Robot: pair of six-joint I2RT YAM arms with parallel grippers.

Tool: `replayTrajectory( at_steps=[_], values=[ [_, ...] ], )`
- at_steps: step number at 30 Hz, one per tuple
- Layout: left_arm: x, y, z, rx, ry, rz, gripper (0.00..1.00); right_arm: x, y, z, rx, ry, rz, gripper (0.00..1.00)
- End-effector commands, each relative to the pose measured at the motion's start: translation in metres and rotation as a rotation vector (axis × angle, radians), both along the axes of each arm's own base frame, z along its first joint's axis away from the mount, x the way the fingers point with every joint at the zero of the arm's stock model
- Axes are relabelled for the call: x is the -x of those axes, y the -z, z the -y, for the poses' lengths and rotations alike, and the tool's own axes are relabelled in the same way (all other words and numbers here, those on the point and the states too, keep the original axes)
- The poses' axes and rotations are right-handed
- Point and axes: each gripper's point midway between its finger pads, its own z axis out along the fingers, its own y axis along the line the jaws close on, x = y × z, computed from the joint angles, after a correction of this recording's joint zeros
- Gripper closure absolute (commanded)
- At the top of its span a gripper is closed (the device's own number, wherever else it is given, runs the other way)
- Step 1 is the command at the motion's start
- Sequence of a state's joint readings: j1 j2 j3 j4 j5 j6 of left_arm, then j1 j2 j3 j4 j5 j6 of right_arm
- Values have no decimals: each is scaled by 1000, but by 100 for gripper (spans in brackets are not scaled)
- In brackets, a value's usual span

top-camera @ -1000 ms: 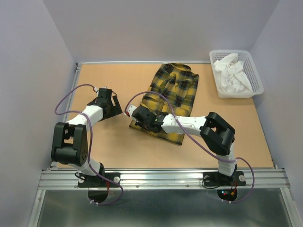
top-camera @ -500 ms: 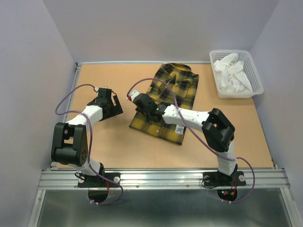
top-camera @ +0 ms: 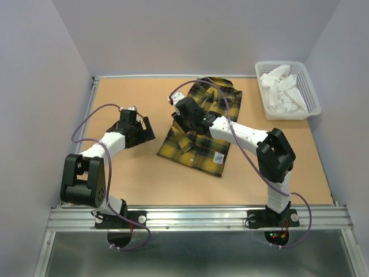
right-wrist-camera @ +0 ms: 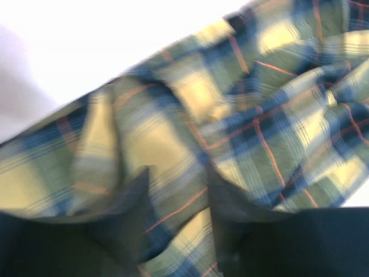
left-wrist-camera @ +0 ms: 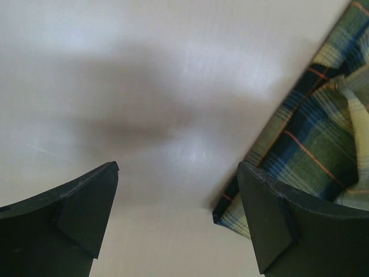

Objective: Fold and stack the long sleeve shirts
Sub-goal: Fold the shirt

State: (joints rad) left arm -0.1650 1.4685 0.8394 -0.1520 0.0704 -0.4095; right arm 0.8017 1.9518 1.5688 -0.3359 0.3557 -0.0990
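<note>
I am seeing the plaid shirt (top-camera: 202,147) lying in the middle of the table (top-camera: 132,173), collar at 1 o'clock and hem at 7, with the right gripper (right-wrist-camera: 177,179) nearer, sitting on its 10 o'clock edge, grip impossible to tell, while the left gripper (left-wrist-camera: 177,173) is gaping empty, shirt at its 3 o'clock.

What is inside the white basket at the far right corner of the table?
The white basket holds a pile of crumpled white cloth. The basket floor, and anything lying beneath that pile, is covered and cannot be seen.
</note>
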Motion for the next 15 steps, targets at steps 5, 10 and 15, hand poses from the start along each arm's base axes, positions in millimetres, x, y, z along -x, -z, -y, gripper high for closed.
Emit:
replayTrajectory(
  at_steps=[5,10,15],
  values=[
    [20,8,57,161,80,-39,4,57,-6,-40,31,-154,25,19],
    [27,19,74,149,103,-72,9,58,15,-40,113,-135,33,12],
    [36,38,80,136,99,-130,19,52,30,-33,172,-102,38,12]
  ],
)
